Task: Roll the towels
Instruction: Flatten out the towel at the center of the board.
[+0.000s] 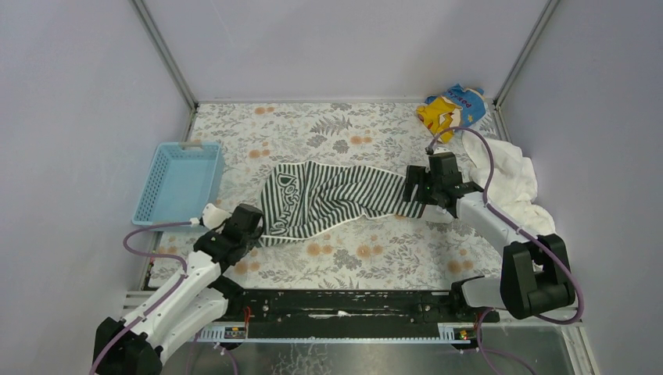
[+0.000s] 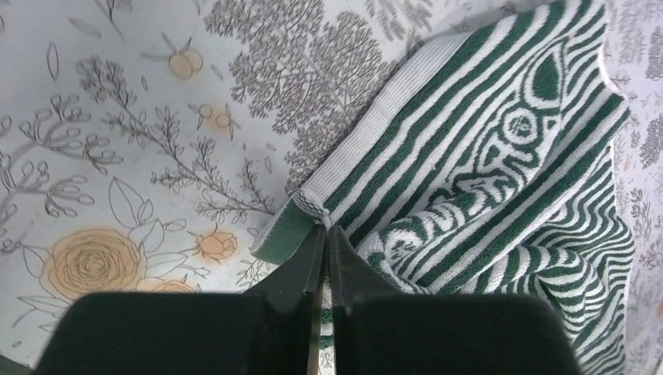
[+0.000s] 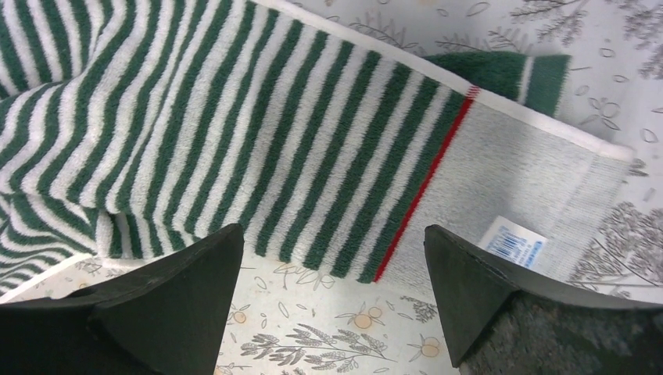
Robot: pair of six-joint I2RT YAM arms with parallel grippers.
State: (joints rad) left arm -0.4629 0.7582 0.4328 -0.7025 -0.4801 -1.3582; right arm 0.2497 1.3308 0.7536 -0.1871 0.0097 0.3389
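— So, which step?
— Spreading, I think. Your left jaws pinch the left corner of the striped towel, lying mid-way on the surface; your right jaws hang wide over its right end.
— Next?
— Close the right on that end, pull flat.

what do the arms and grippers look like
Both arms, left arm and right arm, have white links with black joints, each trailing a purple cable. The left gripper and right gripper have black, wedge-shaped fingers.
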